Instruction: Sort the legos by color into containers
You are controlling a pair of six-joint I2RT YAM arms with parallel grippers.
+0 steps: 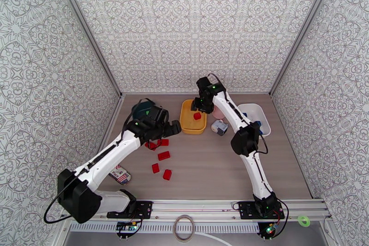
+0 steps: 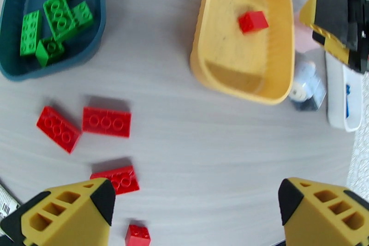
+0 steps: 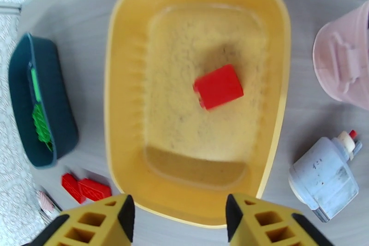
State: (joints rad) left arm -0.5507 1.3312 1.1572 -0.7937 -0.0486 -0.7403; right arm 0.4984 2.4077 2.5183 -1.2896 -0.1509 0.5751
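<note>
A single red lego (image 3: 217, 86) lies in the yellow container (image 3: 124, 104), and my right gripper (image 3: 180, 214) hovers open just above it with nothing between its fingers. In the top view the right gripper (image 1: 203, 102) hangs over the yellow container's (image 1: 185, 124) far end. My left gripper (image 2: 196, 201) stands wide open over the table, above several loose red legos (image 2: 106, 121) lying to its left. The dark teal container (image 2: 14, 57) holds several green legos (image 2: 57, 11). The white container (image 2: 339, 104), at the right, has a blue lego (image 2: 347, 99) in it.
A pink cup (image 3: 343, 67) and a small white-grey box (image 3: 325, 182) stand between the yellow and white containers. A striped packet (image 1: 121, 175) lies near the left arm's base. Patterned walls close the table on three sides.
</note>
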